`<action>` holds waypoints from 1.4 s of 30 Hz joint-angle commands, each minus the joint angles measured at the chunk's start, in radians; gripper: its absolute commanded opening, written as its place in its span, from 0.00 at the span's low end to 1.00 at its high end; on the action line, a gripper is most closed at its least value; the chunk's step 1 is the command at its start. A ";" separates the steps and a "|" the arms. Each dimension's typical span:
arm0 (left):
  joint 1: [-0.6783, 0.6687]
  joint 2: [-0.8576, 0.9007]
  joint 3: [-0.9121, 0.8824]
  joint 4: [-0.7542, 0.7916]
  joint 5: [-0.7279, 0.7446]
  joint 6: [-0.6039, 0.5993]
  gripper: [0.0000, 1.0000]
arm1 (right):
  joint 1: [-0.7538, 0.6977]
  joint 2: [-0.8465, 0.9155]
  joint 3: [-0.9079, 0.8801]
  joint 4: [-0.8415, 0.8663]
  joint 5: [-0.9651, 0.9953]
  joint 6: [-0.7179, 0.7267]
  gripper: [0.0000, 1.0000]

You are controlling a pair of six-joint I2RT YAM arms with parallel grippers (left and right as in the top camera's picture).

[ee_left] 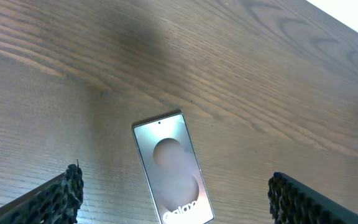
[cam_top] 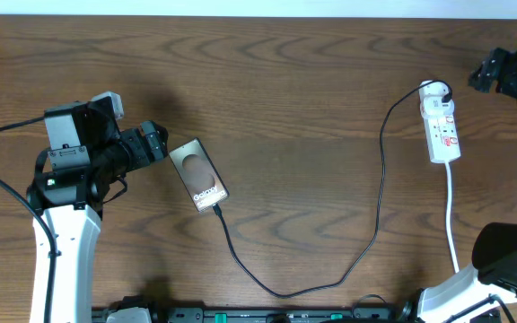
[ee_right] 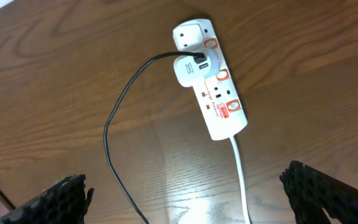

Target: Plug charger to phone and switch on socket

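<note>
Left wrist view shows the left hand open, its fingers spread wide either side of the flat bronze-brown phone, which lies untouched on the wooden table. Overhead, the thin black charger cable meets the phone's 5 o'clock end, so plugging looks done, though the seating is too small to confirm. I judge switching on is the step in hand. The right hand, also open and empty, hangs near the white power strip with red markings at the table's 2 o'clock. It needs one fingertip on the red-edged rocker beside the white adapter. The right wrist view best shows the rockers, and their setting is unclear.
</note>
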 commanded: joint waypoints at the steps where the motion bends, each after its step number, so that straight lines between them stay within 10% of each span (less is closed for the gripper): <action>1: -0.002 -0.005 0.015 -0.001 -0.006 0.017 0.93 | 0.003 -0.015 0.005 -0.002 0.003 0.014 0.99; 28: -0.003 -0.176 -0.057 -0.013 -0.144 0.051 0.93 | 0.003 -0.014 0.005 -0.002 0.003 0.014 0.99; 42: -0.137 -0.752 -0.709 0.971 -0.143 0.211 0.93 | 0.003 -0.014 0.005 -0.001 0.003 0.014 0.99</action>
